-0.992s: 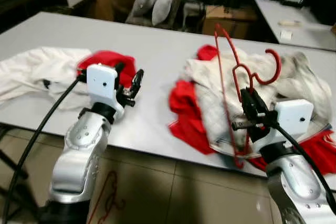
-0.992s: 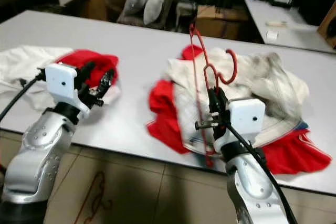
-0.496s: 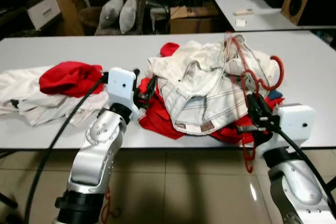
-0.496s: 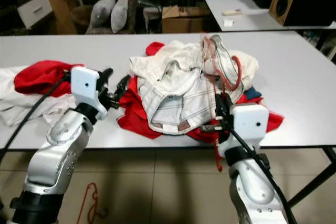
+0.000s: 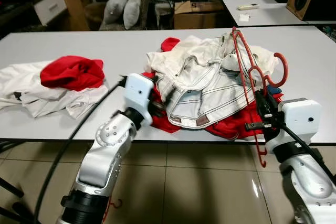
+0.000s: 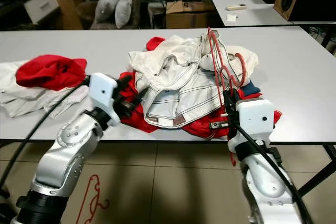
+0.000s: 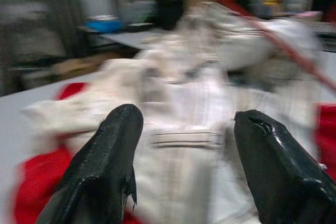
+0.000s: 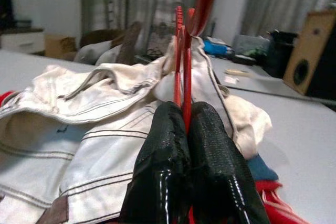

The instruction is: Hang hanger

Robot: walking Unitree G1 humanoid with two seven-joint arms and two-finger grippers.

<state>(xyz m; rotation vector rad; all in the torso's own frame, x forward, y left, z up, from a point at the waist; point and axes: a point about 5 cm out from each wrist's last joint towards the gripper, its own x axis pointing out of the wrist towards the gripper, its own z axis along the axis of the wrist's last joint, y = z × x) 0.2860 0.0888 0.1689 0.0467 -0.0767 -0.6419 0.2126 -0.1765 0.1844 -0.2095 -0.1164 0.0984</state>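
A red wire hanger (image 5: 245, 72) stands upright at the right side of a clothes heap, its hook (image 5: 279, 70) curling to the right. My right gripper (image 5: 261, 104) is shut on the hanger's wires (image 8: 180, 56), just off the table's front edge. The heap is a white garment (image 5: 202, 85) lying over red ones (image 5: 231, 127). My left gripper (image 7: 184, 145) is open, its fingers (image 6: 135, 96) pointing at the heap's left side, with the white garment close in front of them and nothing between them.
The grey table (image 5: 94, 40) also bears a red garment (image 5: 71, 72) on white cloth (image 5: 31, 90) at the left. Another red hanger (image 6: 92, 198) lies on the tiled floor below. Pillows (image 5: 123, 9), boxes and a second table (image 5: 262, 14) stand behind.
The camera has swung, so the whole scene shifted. My left gripper has moved right, up to the clothes heap. The right gripper keeps its hold on the hanger.
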